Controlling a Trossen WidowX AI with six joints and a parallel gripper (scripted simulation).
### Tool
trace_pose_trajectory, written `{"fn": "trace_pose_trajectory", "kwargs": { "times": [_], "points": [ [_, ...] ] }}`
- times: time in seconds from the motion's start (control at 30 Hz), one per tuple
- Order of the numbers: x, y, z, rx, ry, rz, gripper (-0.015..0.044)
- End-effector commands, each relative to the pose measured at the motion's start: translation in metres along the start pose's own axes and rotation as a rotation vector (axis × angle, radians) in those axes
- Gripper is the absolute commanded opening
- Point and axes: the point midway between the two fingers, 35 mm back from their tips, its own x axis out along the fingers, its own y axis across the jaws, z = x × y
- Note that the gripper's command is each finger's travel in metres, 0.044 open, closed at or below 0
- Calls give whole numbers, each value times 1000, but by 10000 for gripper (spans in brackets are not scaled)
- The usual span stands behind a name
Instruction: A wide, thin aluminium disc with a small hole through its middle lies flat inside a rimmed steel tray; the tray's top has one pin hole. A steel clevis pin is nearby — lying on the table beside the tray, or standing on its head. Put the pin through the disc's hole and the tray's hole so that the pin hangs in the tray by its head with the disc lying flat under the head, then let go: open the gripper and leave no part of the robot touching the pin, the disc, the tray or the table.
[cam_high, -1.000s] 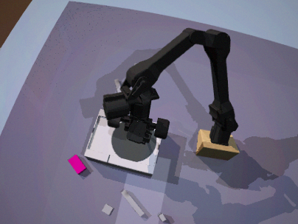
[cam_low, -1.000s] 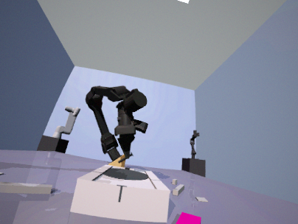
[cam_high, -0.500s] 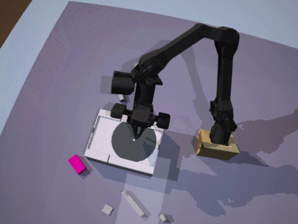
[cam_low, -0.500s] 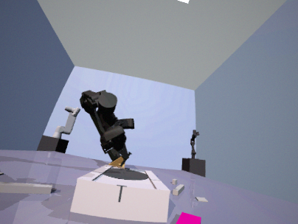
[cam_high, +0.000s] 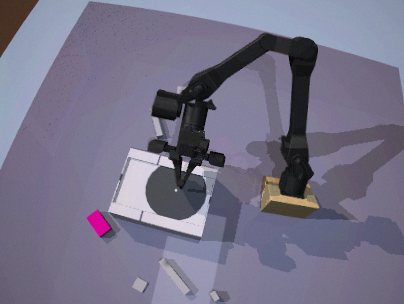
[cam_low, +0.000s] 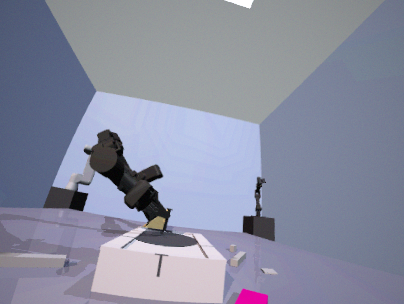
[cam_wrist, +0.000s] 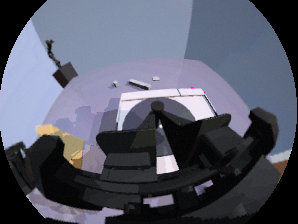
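From the top view, we see a mauve desk (cam_high: 60, 140) (cam_low: 320, 280) (cam_wrist: 80, 102) crossed by broad shadows and a paler band of light. The black arm (cam_high: 301, 95) (cam_low: 125, 180) rises from a tan block (cam_high: 289, 206) (cam_wrist: 47, 131) and reaches over the white tray (cam_high: 125, 209) (cam_low: 160, 272) (cam_wrist: 150, 94). Its pincer (cam_high: 181, 186) (cam_low: 164, 230) (cam_wrist: 156, 112) points at the dark disc (cam_high: 167, 204) (cam_low: 167, 240) (cam_wrist: 135, 112), which lies flat within the rim; we can make out the disc's bright hole just beside the fingertips. A magenta block (cam_high: 99, 223) (cam_low: 252, 297) sits near one tray corner, and a pale bar (cam_high: 175, 276) (cam_low: 238, 258) (cam_wrist: 139, 84) lies well apart from the tray, between two small pale pieces.

From the exterior view, we look low across the desk into a room with blue-grey side walls, a lighter blue far wall (cam_low: 200, 150) and a grey-green ceiling (cam_low: 200, 55) with a bright panel at the top edge. In the background stand a pale arm (cam_low: 85, 177) and a small dark arm (cam_low: 258, 195) (cam_wrist: 51, 50), each on a dark pedestal. The pincer comes in tilted.

From the wrist view, the fingers meet near their tips, clamped on the pin (cam_wrist: 157, 105); its round, dark head shows above them, but we cannot make out its shank.
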Motion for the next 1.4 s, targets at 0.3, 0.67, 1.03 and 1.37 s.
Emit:
{"fn": "trace_pose_trajectory", "kwargs": {
  "times": [0.3, 0.67, 1.03, 1.37],
  "points": [
    [1, -6, -3, -1, -93, -3, 0],
    [5, -12, -6, -4, -100, -4, 0],
    [11, -13, -16, -4, -99, -4, 0],
    [12, -14, -15, -4, -99, -4, 0]
  ]
}}
